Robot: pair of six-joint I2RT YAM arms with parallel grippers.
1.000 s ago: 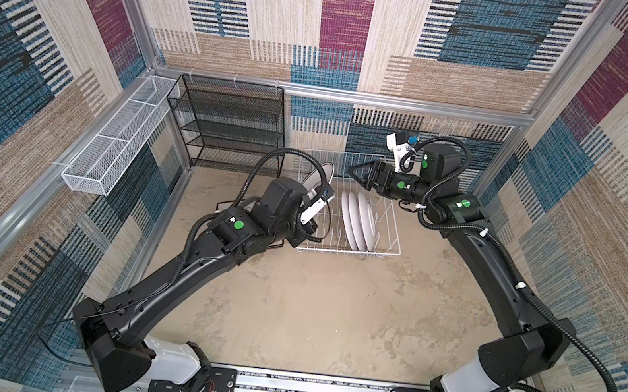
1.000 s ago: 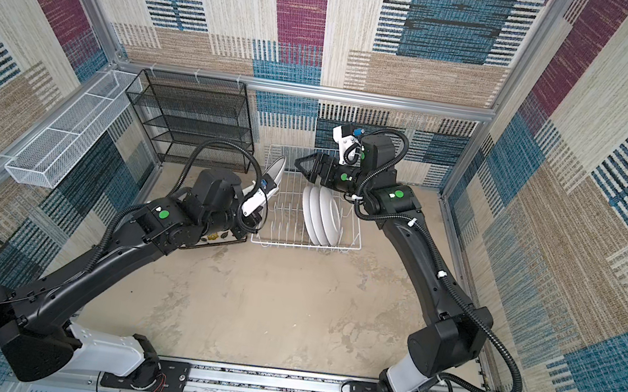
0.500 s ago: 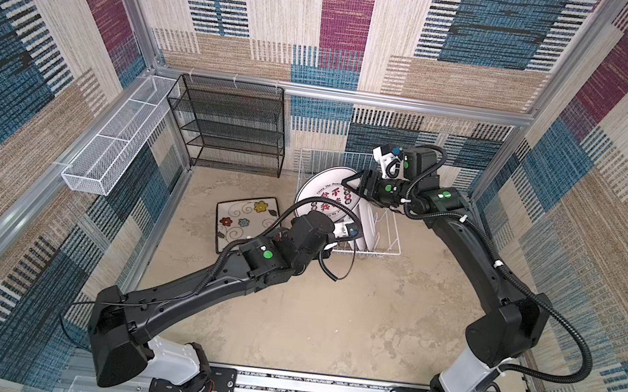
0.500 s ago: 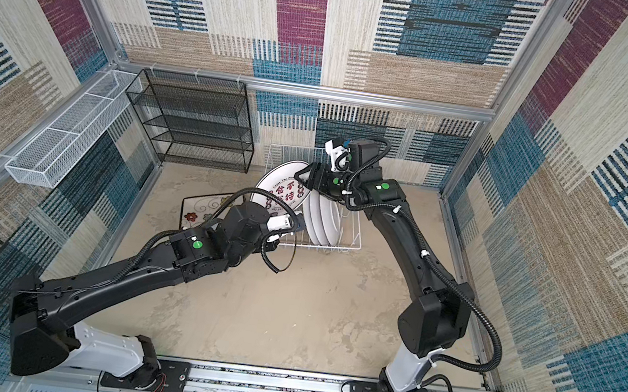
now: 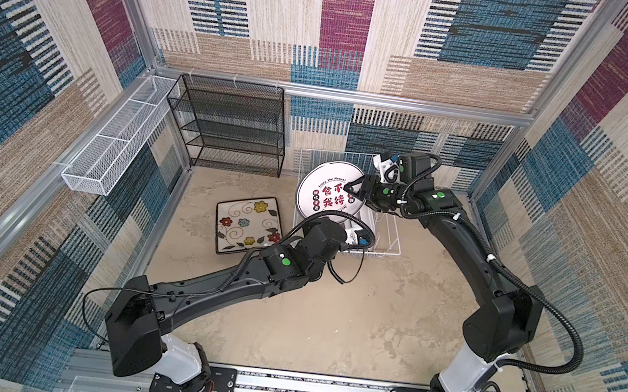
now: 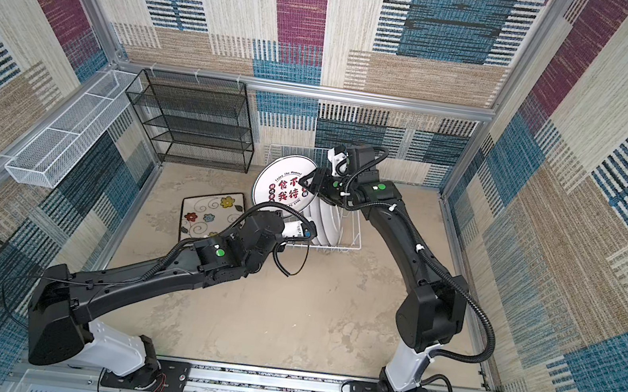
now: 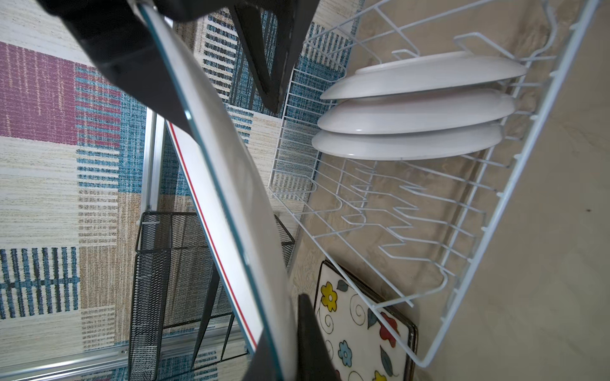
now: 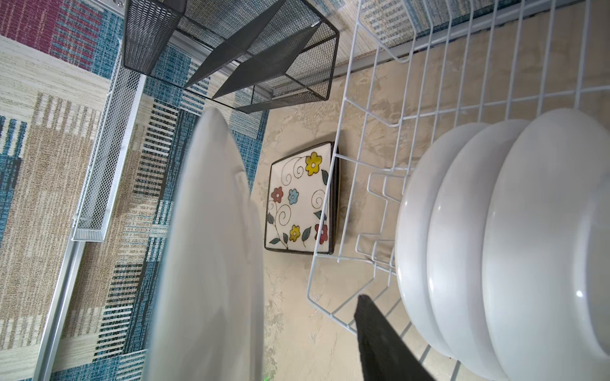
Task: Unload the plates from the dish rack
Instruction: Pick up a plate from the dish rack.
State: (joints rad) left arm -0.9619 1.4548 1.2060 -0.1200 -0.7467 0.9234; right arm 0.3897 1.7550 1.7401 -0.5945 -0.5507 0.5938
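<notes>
The left arm (image 5: 208, 286) stretches low and forward; the left end effector (image 7: 285, 343) is pinched tight on a plate (image 5: 322, 181) (its lower edge). The right arm (image 5: 463, 247) bends inward, right end effector (image 5: 351, 189) parted.

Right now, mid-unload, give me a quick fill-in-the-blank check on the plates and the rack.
1. The rack holds ___ white plates.
2. The lifted plate is ___ in shape.
3. The square plate lies flat on the table and is painted with ___.
4. The mesh shelf is ___ in colour.
Missing words: three; round; flowers; black.
</notes>
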